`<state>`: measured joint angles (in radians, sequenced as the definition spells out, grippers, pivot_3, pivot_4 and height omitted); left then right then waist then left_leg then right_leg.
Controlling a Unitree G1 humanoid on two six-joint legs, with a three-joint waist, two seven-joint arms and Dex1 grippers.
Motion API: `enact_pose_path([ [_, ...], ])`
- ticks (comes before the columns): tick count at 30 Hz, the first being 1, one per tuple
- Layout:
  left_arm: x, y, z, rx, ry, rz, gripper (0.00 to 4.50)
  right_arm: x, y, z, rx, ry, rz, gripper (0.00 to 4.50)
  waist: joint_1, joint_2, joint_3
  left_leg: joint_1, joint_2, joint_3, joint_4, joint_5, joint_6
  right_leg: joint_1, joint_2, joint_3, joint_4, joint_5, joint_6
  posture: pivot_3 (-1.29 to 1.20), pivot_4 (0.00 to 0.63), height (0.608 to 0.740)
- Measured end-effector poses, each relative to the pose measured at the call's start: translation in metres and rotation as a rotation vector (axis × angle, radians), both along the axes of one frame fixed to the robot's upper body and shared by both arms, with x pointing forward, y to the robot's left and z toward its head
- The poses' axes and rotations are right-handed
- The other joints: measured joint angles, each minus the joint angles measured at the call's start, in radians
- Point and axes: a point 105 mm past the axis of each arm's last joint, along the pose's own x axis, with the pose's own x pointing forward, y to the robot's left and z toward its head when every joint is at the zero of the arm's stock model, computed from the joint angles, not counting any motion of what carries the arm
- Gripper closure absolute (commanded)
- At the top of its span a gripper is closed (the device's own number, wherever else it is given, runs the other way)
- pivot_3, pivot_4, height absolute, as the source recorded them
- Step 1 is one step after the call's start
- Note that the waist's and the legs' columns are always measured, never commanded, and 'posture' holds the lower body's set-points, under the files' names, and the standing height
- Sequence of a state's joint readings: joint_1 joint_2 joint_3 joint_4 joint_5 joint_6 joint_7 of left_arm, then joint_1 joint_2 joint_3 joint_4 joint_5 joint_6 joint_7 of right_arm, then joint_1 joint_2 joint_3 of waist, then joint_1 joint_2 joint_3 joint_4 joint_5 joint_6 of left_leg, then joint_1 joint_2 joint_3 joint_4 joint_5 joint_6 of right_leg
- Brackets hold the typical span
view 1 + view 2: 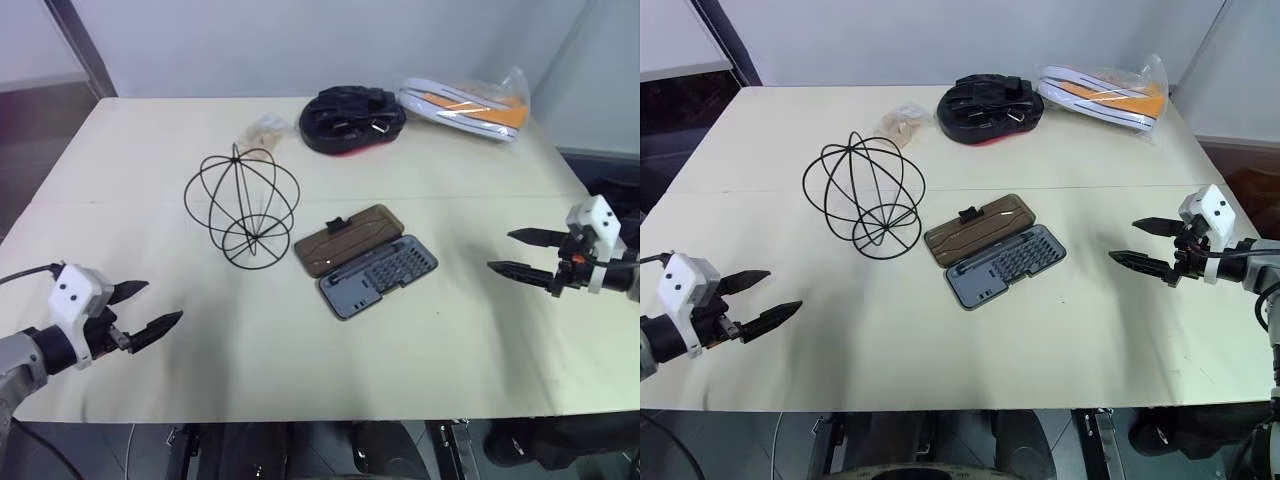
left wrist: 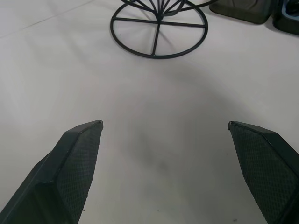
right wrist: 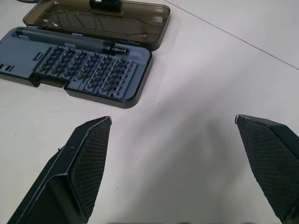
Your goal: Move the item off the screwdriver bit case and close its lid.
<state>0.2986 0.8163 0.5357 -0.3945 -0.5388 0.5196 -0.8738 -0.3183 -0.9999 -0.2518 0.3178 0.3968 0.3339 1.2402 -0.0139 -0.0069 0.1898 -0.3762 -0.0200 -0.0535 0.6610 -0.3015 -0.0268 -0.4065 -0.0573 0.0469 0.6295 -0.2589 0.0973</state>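
You have the wire ball [image 1: 242,207] already standing on the table [image 1: 130,140] just beside the screwdriver bit case [image 1: 365,262], toward the table's left edge and apart from it or nearly so — it no longer sits on the case, so the first half of the job looks done. The case lies open near the middle of the table, its grey tray [image 1: 379,276] toward the near edge and the smoky-brown lid [image 1: 347,238] folded flat toward the far edge, latch tab pointing away; that leaves the lid free to swing over. Your left gripper [image 1: 148,308] hovers above the near-left part of the table with its fingers spread wide and holding nothing, aimed at the ball's base. Your right gripper [image 1: 518,253] hangs by the right edge, fingers likewise spread and empty, facing the open tray — well placed, I'd judge, to reach in and flip the lid. The black strap bundle [image 1: 352,118] and the bagged item [image 1: 462,102] along the far edge are out of your way.
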Motion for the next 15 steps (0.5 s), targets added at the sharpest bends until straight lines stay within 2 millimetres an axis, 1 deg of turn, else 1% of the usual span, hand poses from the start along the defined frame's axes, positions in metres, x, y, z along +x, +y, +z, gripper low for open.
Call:
enact_pose_path([
  [11, 0.008, 0.0, 0.006, -0.011, -0.043, 0.028, 0.0, -0.004, 0.001, -0.007, -0.01, 0.016, -0.005, 0.08, 0.0, 0.0, 0.0, 0.0, 0.0, 0.0, 0.0, 0.0, 0.0, 0.0, 0.0, 0.0, 0.0, 0.002, 0.003, 0.0, 0.15, 0.74],
  [15, 0.015, -0.004, 0.009, -0.052, -0.074, 0.035, 0.0, -0.003, 0.008, -0.012, 0.045, 0.039, -0.008, 0.08, 0.0, 0.0, 0.0, 0.0, 0.0, 0.0, 0.001, 0.0, 0.0, 0.0, 0.0, 0.0, 0.001, 0.002, 0.003, 0.0, 0.15, 0.74],
])
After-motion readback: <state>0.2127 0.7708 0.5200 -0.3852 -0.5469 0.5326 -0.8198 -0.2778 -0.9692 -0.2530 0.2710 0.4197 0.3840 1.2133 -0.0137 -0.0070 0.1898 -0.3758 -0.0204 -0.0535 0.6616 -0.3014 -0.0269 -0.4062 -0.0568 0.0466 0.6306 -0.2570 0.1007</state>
